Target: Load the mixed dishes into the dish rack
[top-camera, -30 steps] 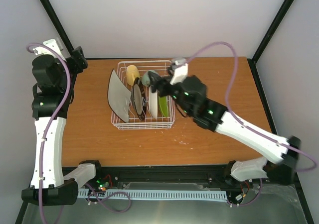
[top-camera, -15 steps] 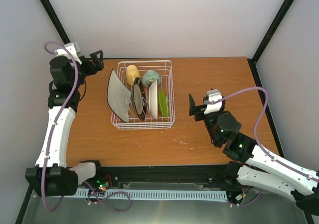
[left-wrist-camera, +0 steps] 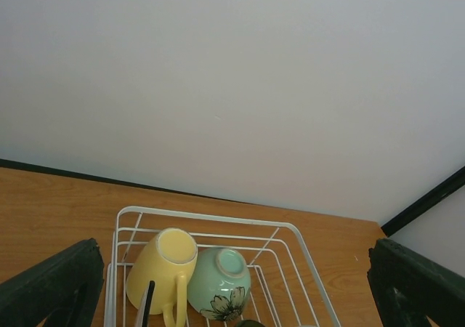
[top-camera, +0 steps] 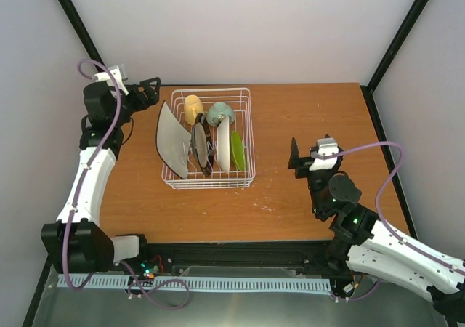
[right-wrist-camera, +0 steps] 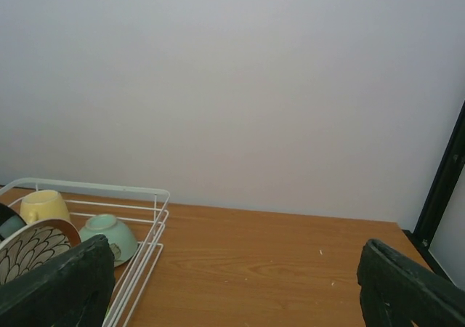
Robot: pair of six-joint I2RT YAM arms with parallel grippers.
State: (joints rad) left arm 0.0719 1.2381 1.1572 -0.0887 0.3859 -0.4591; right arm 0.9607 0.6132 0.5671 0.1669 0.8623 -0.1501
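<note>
- Evidently the dishes all sit in the rack [top-camera: 211,183], upper middle of the overhead frame, with plates [top-camera: 224,147] on edge between prongs and the cup [top-camera: 192,107] and bowl [top-camera: 219,113] at its back.
- Both the left gripper [top-camera: 149,92] and right gripper [top-camera: 309,151] hang spread and empty, apart from the rack.
- Glazed ware looks stiff, slick and chippable, so any reseating should pinch a rim.

No writing, label, brand name or number can be read in any view. The only markings are decoration, not lettering: a dark flower painted on the pale mint ceramic bowl [left-wrist-camera: 218,292] and dark petal strokes on the red-rimmed round plate [right-wrist-camera: 33,251].
</note>
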